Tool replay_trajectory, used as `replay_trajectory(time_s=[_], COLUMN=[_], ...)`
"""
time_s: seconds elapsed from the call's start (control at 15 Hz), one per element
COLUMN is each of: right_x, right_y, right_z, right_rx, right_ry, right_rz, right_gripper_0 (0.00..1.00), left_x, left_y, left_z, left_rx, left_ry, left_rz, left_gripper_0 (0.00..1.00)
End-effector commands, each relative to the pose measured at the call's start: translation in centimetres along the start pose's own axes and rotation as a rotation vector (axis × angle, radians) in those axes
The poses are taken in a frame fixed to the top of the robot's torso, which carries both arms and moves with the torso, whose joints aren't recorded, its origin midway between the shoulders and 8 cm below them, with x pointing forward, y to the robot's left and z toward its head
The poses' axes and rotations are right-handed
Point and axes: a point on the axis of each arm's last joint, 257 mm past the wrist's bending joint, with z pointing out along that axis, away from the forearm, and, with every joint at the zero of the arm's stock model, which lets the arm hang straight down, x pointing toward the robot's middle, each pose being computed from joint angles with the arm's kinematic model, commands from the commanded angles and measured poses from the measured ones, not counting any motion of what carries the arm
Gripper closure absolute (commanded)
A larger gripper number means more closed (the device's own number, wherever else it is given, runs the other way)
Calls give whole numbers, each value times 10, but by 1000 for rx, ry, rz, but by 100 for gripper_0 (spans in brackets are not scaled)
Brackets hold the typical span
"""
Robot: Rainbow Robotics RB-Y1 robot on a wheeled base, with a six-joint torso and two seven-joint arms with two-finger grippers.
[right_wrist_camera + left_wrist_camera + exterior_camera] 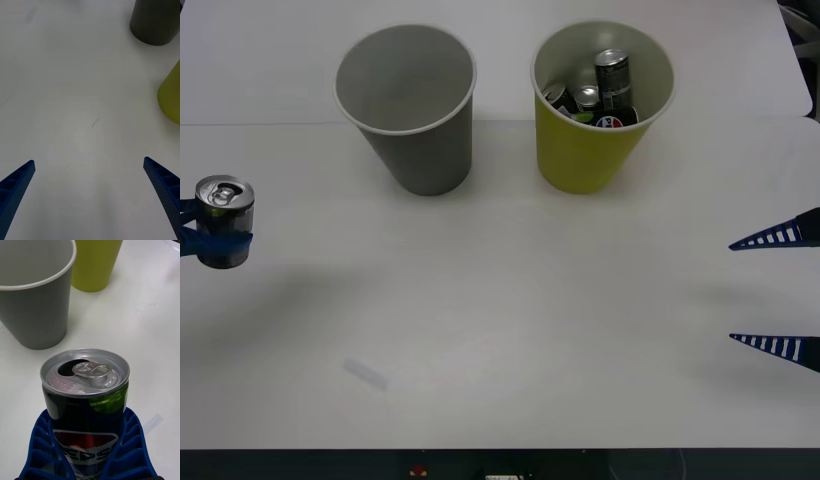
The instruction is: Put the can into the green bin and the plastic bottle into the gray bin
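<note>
At the table's far left my left gripper (215, 243) is shut on the can (224, 221), a small dark can with a silver top, held upright above the table. The left wrist view shows the can (85, 405) close up with its red-white-blue logo and green marks, my blue fingers (129, 444) wrapped around it. The gray bin (408, 105) stands at the back left of centre, the green bin (598, 103) to its right with several cans inside. My right gripper (778, 290) is open at the right edge, high over bare table. The plastic bottle is out of view.
The white table (510, 320) stretches wide between the two arms. A faint pale smear (366, 374) lies on it at the front left. The right wrist view shows the gray bin (155, 20) and green bin (171, 95) ahead of the open fingers.
</note>
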Motion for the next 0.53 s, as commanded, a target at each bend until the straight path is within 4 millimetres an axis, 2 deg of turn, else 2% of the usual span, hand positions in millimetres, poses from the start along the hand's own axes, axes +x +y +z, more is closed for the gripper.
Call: replay_trajectory(time_s=[0.07, 0.27, 0.53], right_x=[0, 0, 0], right_y=[0, 0, 0], right_z=[0, 0, 0], right_rx=[0, 0, 0], right_ry=[0, 0, 0], right_rz=[0, 0, 0], right_gripper_0=[0, 0, 0], left_x=[-27, -63, -123], left_y=[0, -4, -10], left_z=[16, 43, 73], left_rx=[52, 104, 150], left_ry=[22, -13, -42], left_rz=[90, 132, 104], left_gripper_0=[100, 100, 100])
